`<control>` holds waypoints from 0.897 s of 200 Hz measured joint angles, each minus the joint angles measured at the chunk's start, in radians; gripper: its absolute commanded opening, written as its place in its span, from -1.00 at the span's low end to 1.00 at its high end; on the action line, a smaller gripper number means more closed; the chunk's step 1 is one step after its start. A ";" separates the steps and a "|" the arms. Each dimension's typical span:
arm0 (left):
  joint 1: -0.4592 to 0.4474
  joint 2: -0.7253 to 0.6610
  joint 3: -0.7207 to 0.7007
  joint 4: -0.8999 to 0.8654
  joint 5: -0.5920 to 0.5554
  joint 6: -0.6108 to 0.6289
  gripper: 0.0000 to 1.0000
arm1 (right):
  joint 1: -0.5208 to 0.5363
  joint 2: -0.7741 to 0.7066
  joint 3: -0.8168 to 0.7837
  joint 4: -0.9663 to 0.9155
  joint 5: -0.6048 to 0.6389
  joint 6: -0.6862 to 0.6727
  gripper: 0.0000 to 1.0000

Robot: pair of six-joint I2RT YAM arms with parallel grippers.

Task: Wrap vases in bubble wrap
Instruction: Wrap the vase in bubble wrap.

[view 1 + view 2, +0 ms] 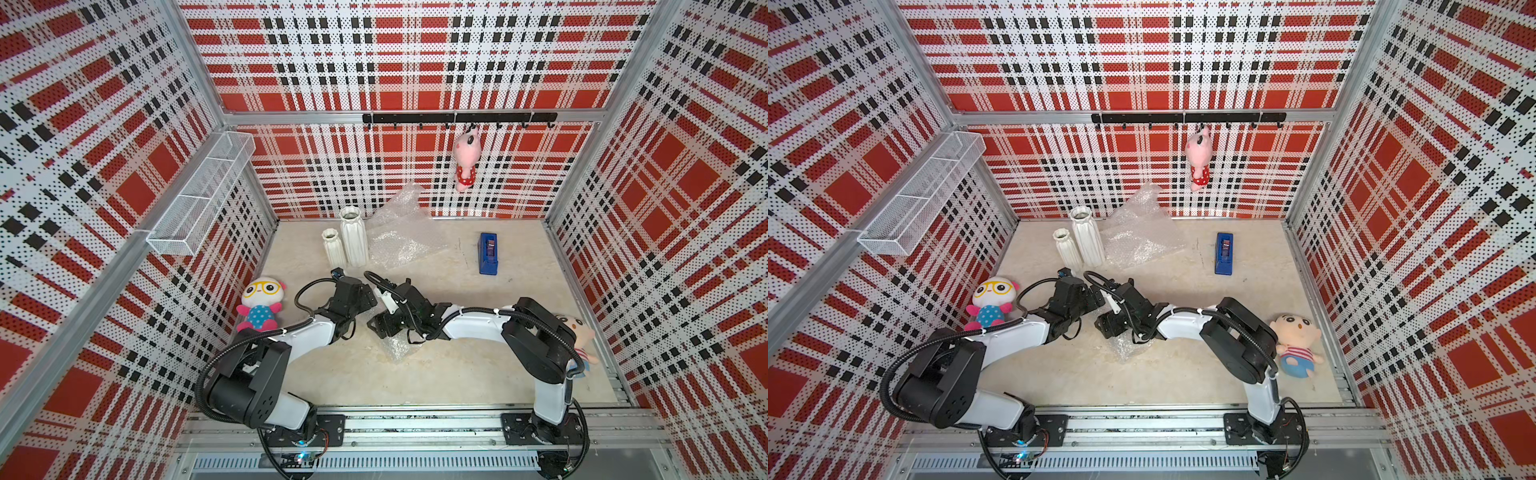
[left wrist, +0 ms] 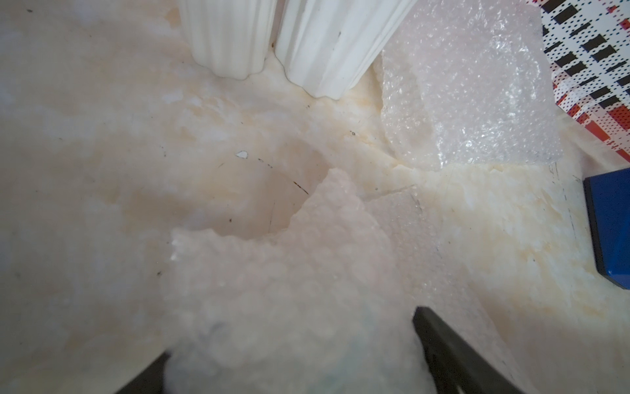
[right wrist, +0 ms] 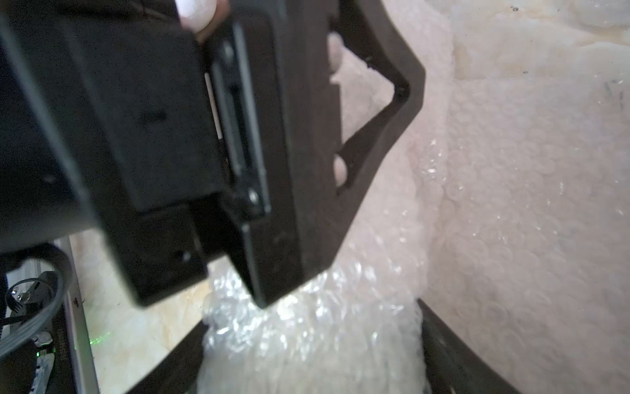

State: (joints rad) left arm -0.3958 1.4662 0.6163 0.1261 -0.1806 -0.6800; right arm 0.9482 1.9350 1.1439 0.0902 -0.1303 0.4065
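In a top view the left gripper [image 1: 368,302] and right gripper [image 1: 379,326] meet mid-table over a crumpled bubble-wrap bundle [image 1: 397,345], with the taller white vase [image 1: 354,239] and shorter white vase [image 1: 333,249] well behind them. In the left wrist view the bundle fills the gap between the left fingers [image 2: 453,351]; I cannot tell whether they grip it. In the right wrist view the right jaws are open wide around the bundle

Tape dispenser [image 1: 488,253]: one, blue.
White ribbed vases: two, short vase [image 1: 333,248] and tall vase [image 1: 354,241], left of the tape dispenser.
Bubble wrap: two lots, loose sheet [image 1: 403,232] between the vases and the tape dispenser, bundle [image 1: 397,345] nearer the arm bases.
Plush toys: three, hanging toy [image 1: 467,160] above the tape dispenser, glasses toy [image 1: 261,303] far left, striped toy [image 1: 1296,345] right.
Wire basket [image 1: 199,195]: one, three compartments.
Hook rail [image 1: 457,118]: one.
Robot arms: two, left arm [image 1: 307,332] and right arm [image 1: 473,322].
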 measured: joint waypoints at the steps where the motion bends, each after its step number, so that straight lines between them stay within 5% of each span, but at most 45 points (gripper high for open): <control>1: 0.000 0.000 0.000 0.000 0.000 0.000 0.73 | 0.000 0.000 0.000 0.000 0.001 -0.001 0.63; 63: 0.003 0.003 -0.027 0.013 -0.011 -0.005 0.68 | 0.005 0.013 0.010 0.008 0.072 -0.088 0.92; 179: -0.002 0.019 -0.047 0.058 0.027 -0.014 0.67 | 0.053 -0.098 -0.111 0.012 0.220 -0.235 0.94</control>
State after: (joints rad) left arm -0.3977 1.4849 0.5690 0.1841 -0.1532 -0.6945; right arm 1.0016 1.8366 1.0328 0.1020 0.0898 0.1711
